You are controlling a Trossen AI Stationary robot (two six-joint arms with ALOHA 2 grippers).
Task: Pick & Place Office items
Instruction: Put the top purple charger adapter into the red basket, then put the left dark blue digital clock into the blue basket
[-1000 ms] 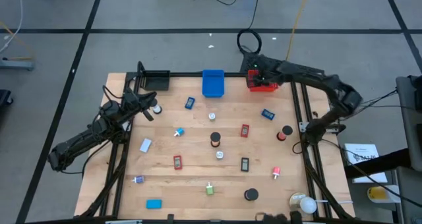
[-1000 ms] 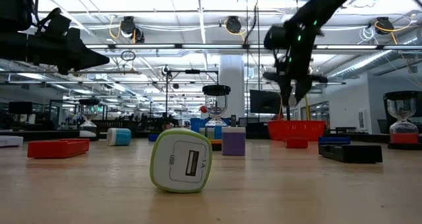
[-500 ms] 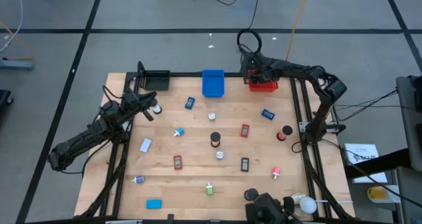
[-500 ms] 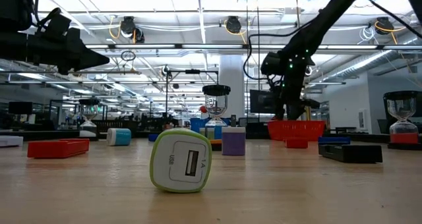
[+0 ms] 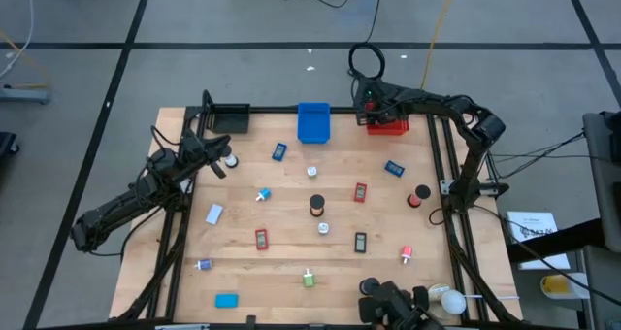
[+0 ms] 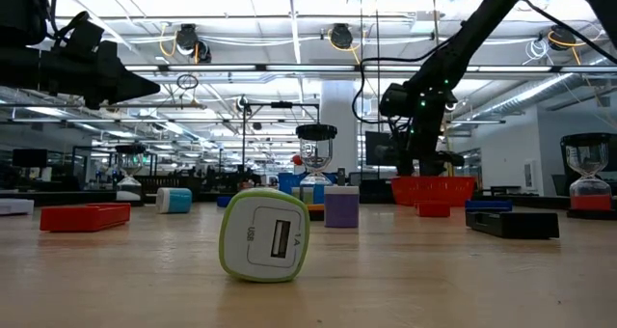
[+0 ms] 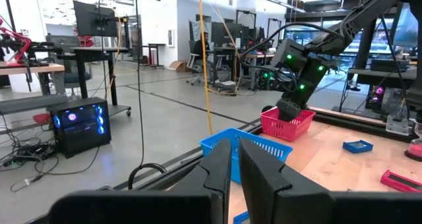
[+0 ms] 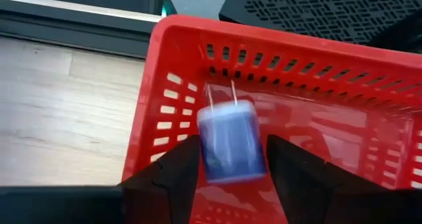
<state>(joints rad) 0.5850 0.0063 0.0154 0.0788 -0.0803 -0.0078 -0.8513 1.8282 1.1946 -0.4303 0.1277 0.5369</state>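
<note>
The right gripper (image 8: 231,165) hangs over the red bin (image 8: 369,85) at the table's far edge, its jaws spread apart, and a blue plug-in charger (image 8: 231,141) with two metal prongs sits between the fingers without clearly touching either, above the bin's floor. The left gripper (image 7: 234,168), fingers pressed nearly together and empty, waits above the table's left side near the black bin (image 5: 230,118). Other small office items (image 5: 318,206) lie scattered across the wooden table (image 5: 291,262), with a green-and-white charger (image 6: 265,236) near the front edge.
</note>
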